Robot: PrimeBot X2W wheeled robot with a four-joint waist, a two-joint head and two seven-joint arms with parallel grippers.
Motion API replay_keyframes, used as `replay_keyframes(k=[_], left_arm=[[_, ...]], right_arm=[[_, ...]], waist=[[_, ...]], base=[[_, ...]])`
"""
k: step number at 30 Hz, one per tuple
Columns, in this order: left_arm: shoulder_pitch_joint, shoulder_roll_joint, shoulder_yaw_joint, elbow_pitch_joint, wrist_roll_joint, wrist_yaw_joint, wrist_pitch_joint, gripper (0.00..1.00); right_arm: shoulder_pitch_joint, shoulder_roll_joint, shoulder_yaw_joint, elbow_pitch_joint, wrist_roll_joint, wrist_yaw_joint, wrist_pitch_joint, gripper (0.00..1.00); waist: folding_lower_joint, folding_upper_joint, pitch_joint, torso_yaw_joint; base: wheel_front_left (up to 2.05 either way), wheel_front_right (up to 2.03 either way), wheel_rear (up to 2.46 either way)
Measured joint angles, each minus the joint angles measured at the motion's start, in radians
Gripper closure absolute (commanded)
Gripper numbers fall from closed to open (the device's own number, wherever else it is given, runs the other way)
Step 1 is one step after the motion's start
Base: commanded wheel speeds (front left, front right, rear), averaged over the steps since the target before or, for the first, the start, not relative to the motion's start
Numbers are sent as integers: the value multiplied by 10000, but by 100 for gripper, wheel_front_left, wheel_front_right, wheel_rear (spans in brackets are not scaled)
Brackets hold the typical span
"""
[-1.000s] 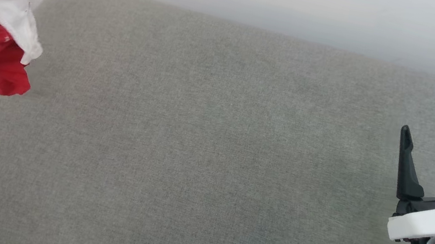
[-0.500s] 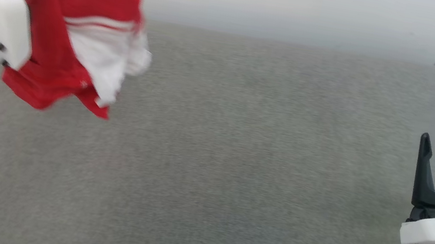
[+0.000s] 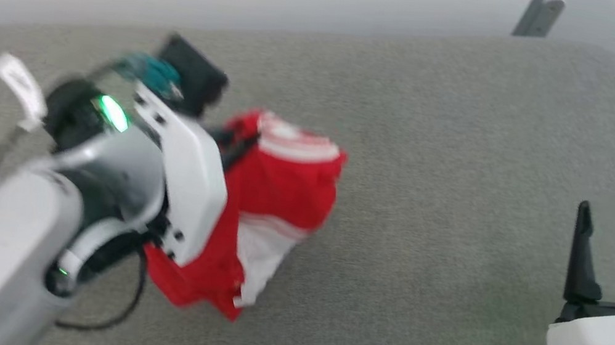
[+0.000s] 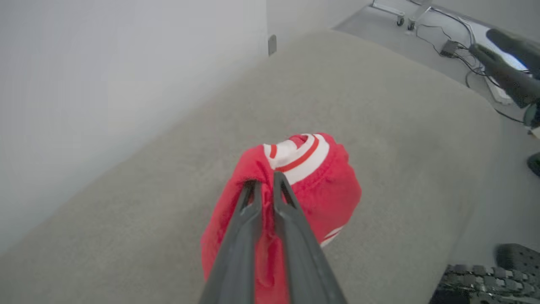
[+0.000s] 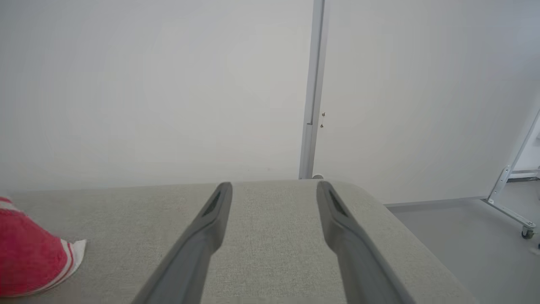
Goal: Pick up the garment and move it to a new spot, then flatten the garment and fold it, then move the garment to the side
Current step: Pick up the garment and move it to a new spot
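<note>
One pinch holds the shirt (image 3: 279, 193), left gripper (image 4: 265, 179) clamped on it over the cushion (image 3: 441, 157), right gripper (image 3: 613, 214) apart at near right; best lowered slowly so it spreads.

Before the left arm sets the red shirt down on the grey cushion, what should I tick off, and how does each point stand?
1. Left gripper shut on the garment: ok, the fabric is pinched between its fingers.
2. Garment spread flat for folding: not ok, it hangs bunched.
3. Right gripper open and holding nothing, ready to help: ok.
4. Bare grey cushion between the garment and the right gripper to lay it on: ok.
5. Garment's lower edge touching the cushion: cannot tell.
</note>
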Motion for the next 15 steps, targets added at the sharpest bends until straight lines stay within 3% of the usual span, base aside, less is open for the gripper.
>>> replay_keyframes(k=[8,15], left_arm=[[1103,-591,-922,2522,-485,-236,50,100],[1215,-1097,-1521,4813,-546,-719,90,100]], right_arm=[[-95,224,397,606,109,0,-238,0],[-392,249,679,1047,207,0,-368,0]], waist=[[0,0,396,-538],[0,0,658,-644]], base=[[0,0,0],[0,0,0]])
